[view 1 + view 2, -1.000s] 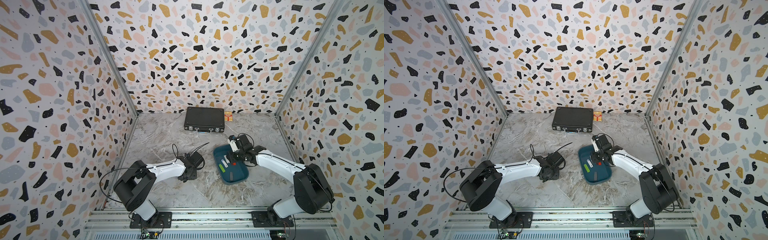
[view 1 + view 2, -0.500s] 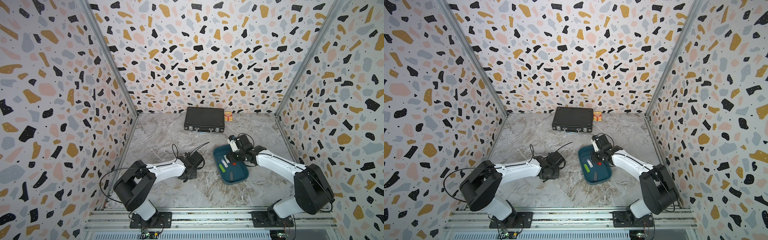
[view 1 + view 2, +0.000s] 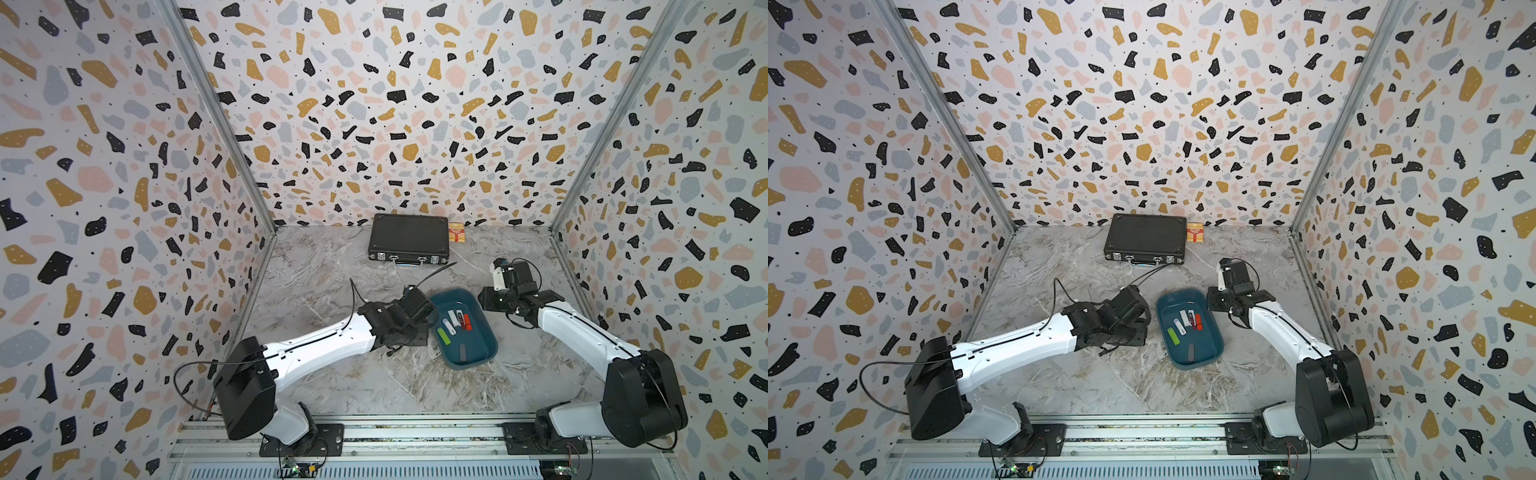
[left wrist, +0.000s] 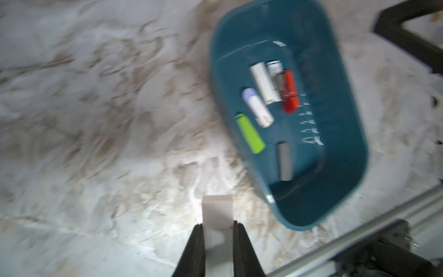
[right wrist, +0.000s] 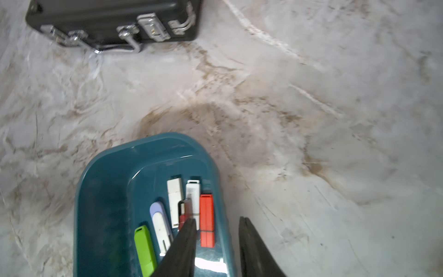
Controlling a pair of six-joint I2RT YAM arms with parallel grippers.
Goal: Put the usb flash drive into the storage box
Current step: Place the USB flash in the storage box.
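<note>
Several small plastic flash drives [image 3: 455,322] are seen lying in the shallow teal plastic storage box [image 3: 478,349]. One white rectangular usb flash drive [image 4: 217,211] is clamped in the left gripper [image 4: 218,224], just left of the box, over the marble tabletop [image 4: 96,120]. The right gripper [image 5: 217,218] is seen open and empty at the box's far right rim.

1. Both top views look from high above the front rail [image 3: 415,434] [image 3: 1142,434], steeply down and toward the back wall [image 3: 395,124], from far enough to frame the whole marble tabletop [image 3: 316,266] [image 3: 1059,257].
2. The left wrist camera looks down along the left gripper [image 4: 218,224], close to the tabletop, with the storage box [image 4: 311,206] alongside.
3. The right wrist camera looks past the right gripper [image 5: 217,218], close over the storage box [image 5: 107,191], toward the black briefcase [image 5: 107,21].
4. All four views share the storage box [image 3: 478,345] [image 3: 1208,349].
</note>
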